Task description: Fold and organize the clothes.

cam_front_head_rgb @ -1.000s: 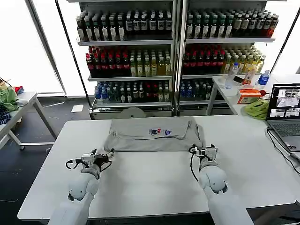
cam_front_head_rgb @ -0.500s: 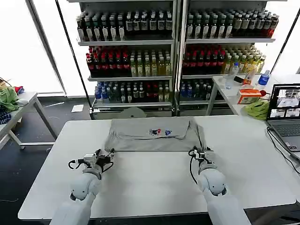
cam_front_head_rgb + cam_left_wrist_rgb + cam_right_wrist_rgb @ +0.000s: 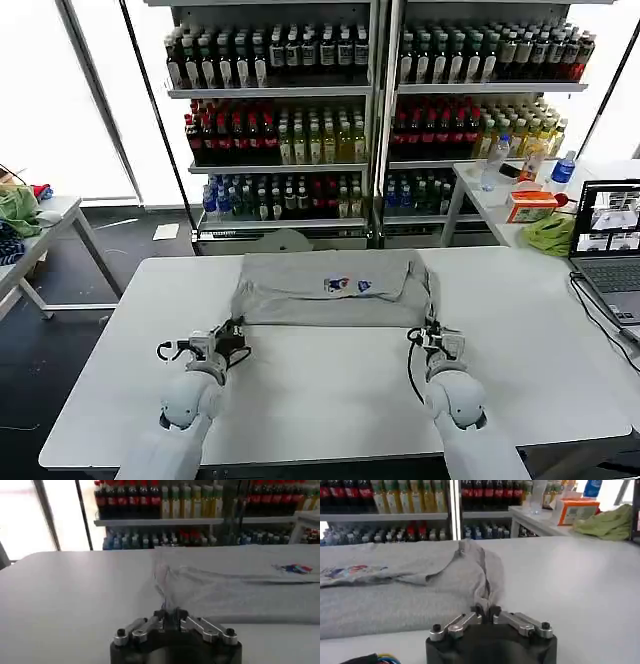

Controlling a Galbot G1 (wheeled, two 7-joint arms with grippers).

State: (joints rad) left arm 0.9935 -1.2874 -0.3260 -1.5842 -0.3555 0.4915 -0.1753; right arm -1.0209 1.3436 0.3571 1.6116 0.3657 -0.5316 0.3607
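Our left end effector [image 3: 232, 333] and right end effector [image 3: 432, 333] are each pinched shut on a near corner of the grey shirt [image 3: 330, 290], and both have crept slightly right and toward the counter's [image 3: 330, 400] near edge over the last second. The shirt lies along the far edge, so we judge a pull back toward the near edge has begun.

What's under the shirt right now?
The white table lies under the shirt. Both grippers, left and right, pinch its near edge. Anything beneath the cloth is covered.
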